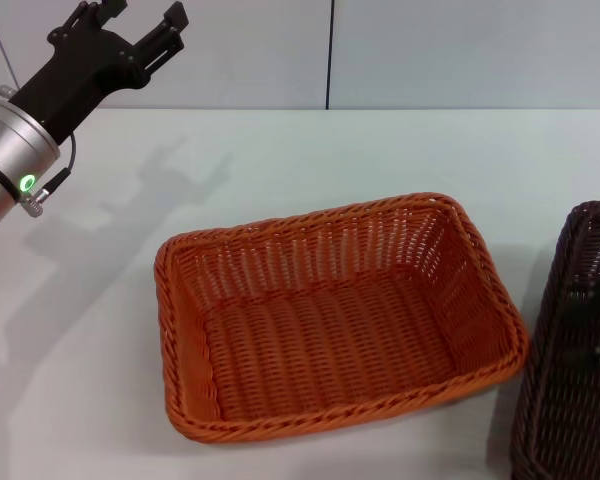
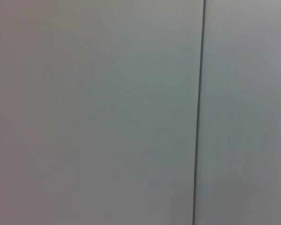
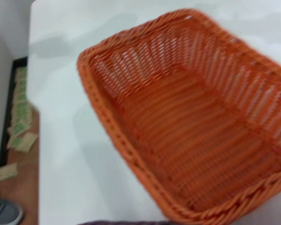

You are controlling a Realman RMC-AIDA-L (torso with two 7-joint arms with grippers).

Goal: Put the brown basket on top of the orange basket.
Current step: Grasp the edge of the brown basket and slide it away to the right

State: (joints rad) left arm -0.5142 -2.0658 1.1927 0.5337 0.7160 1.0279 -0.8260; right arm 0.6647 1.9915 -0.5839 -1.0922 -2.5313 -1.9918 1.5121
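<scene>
Up at far left in the head view we see the left end effector (image 1: 145, 25) raised well above the desk (image 1: 100, 300), near the back wall, its black fingers (image 1: 165, 35) spread apart with nothing between them. Its wrist view shows only a pale wall with one dark vertical seam.

Next, near the middle of the desk, sits the orange basket (image 1: 335, 315), upright and open side up, with nothing in it. Its long axis runs roughly left to right, turned a little so the right end lies farther from us than the left. The right wrist view looks down into the same orange basket (image 3: 192, 122) from close above.

At the right edge of the head view we find the brown basket (image 1: 575, 350), cut off by the frame, standing beside the orange one with a narrow strip of desk between them. Its long axis seems to run front to back. The right end effector is partly open, over the brown basket.
</scene>
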